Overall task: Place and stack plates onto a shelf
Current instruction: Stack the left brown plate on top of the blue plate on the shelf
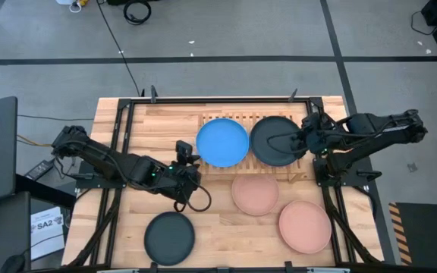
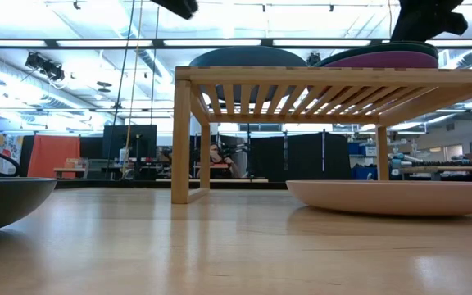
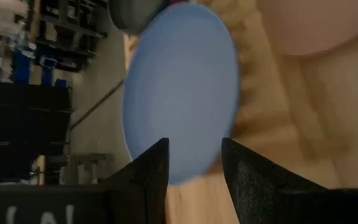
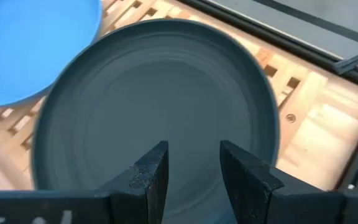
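Sitting side by side on the shelf (image 1: 237, 120) are two stacks: your blue plate (image 1: 222, 142) lies on the left half, and the dark teal plate (image 1: 275, 141) tops the right half. Look across at counter height and you catch a purple plate (image 2: 381, 59) tucked directly under that teal one, tilted a little on the slats.

Your right pincer (image 1: 303, 141) hangs over the teal plate's right edge. Its wrist camera shows the two fingers (image 4: 148, 177) apart with the plate's flat inner surface showing between them, though you can't tell if they actually touch it.

Your left pincer (image 1: 183, 155) sits just left of the blue plate, off the shelf's corner. Its fingers (image 3: 151, 171) stand apart with the blue rim showing in the gap; they are not clamped on it.

Down on the counter (image 1: 120, 227) you've got three loose plates: one salmon plate (image 1: 255, 194) just in front of the shelf, a second salmon plate (image 1: 305, 226) nearer the front right corner, and a black plate (image 1: 169, 237) at the front left, below your left arm.
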`<state>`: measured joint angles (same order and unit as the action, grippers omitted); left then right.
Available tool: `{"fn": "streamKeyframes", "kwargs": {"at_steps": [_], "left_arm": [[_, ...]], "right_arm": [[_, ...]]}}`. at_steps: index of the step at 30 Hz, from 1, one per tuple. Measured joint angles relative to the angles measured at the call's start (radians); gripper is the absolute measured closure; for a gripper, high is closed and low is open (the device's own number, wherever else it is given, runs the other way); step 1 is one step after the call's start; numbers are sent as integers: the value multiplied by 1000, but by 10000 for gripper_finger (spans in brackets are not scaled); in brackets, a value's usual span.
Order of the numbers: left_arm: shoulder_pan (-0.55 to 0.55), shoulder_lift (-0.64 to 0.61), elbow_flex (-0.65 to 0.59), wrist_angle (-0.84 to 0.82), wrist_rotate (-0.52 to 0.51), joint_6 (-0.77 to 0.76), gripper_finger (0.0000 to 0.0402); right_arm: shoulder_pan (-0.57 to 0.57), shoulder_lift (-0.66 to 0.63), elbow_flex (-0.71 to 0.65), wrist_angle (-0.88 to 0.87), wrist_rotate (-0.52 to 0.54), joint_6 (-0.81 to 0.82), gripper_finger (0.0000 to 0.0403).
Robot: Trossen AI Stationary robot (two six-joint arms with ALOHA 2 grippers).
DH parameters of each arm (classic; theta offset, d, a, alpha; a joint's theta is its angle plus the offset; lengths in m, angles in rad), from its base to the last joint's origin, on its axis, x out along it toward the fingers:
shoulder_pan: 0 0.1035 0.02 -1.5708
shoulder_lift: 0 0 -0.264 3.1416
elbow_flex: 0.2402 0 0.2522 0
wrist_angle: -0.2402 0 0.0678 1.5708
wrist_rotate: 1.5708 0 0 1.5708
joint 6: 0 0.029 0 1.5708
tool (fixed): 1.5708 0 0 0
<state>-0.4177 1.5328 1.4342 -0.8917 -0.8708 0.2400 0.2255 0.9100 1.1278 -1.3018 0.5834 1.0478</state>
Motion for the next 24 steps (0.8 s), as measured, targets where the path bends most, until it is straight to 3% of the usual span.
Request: {"fn": "streamKeyframes", "kwargs": {"at_steps": [5, 15, 24], "left_arm": [[-44, -38, 0, -128, 51, -160, 251], [-87, -57, 0, -327, 344, -469, 251], [-118, -56, -2, -334, 515, -580, 251]], "right_arm": [[73, 0, 0, 1, 0, 57, 253], [240, 36, 0, 7, 26, 193, 252], [385, 130, 0, 13, 56, 299, 252]]}}
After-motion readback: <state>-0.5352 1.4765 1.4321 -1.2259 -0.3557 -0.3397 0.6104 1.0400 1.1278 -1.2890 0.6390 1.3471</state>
